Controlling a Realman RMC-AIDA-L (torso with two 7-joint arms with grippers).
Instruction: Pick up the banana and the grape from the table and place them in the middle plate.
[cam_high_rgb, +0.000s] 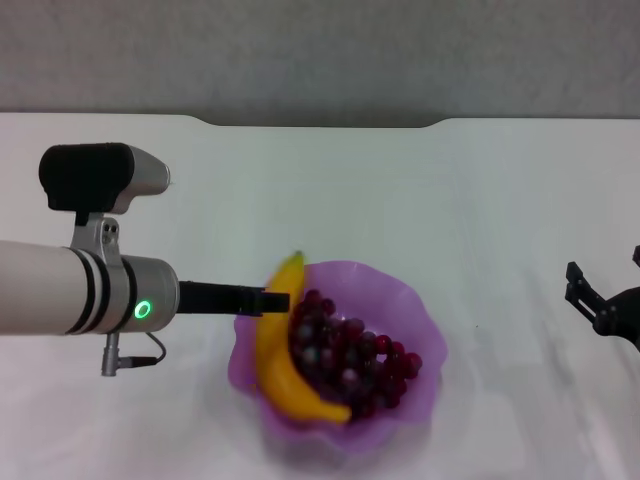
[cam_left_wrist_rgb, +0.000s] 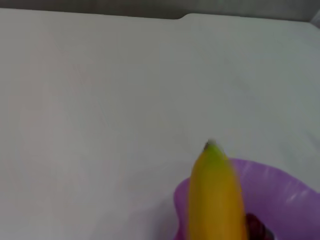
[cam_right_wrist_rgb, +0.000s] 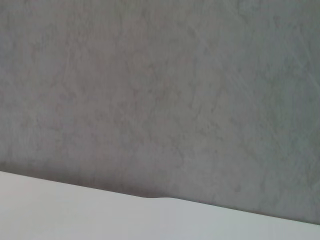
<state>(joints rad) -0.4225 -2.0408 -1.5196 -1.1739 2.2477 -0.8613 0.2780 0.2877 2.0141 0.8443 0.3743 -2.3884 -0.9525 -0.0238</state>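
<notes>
The purple scalloped middle plate (cam_high_rgb: 400, 300) sits on the white table (cam_high_rgb: 330, 180) at the front centre. The dark red grape bunch (cam_high_rgb: 350, 355) lies inside it. The orange-yellow banana (cam_high_rgb: 278, 360) lies along the plate's left side, its green stem tip poking over the rim. My left gripper (cam_high_rgb: 275, 300) reaches in from the left and its tip meets the banana's upper part. The left wrist view shows the banana (cam_left_wrist_rgb: 215, 195) close up, over the plate's rim (cam_left_wrist_rgb: 280, 190). My right gripper (cam_high_rgb: 603, 290) is open and empty at the right edge.
The table's far edge has a shallow notch (cam_high_rgb: 320, 123) with a grey wall behind it. The right wrist view shows only that wall and a strip of table (cam_right_wrist_rgb: 75, 210). White tabletop surrounds the plate.
</notes>
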